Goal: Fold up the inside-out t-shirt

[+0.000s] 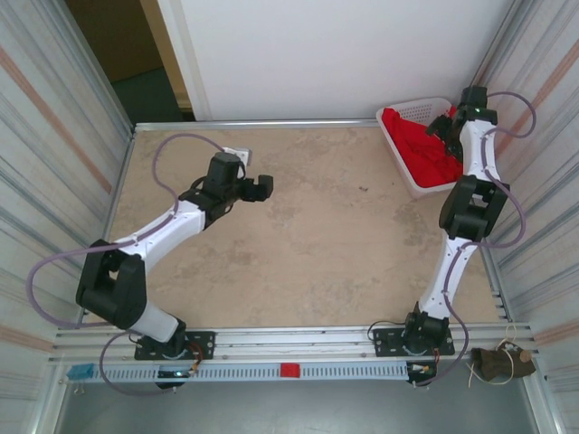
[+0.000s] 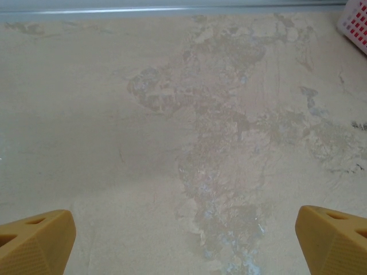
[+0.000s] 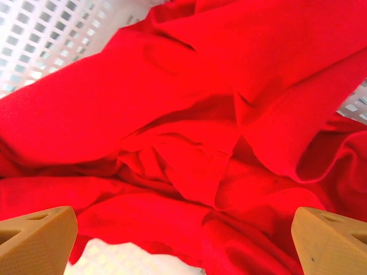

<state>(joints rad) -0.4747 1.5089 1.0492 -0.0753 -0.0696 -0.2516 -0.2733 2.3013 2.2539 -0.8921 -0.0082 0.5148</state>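
Observation:
The bright red t-shirt lies crumpled in a white basket at the table's back right corner. My right gripper hangs over the basket, just above the cloth. In the right wrist view the jaws stand wide open, with the bunched red folds of the t-shirt between and beneath the yellow fingertips. My left gripper hovers over the bare table at left of centre, open with nothing between its fingertips.
The stone-patterned tabletop stretches between the two arms. Corrugated metal walls close in the left and right sides. The white lattice basket's corner shows at the upper right of the left wrist view.

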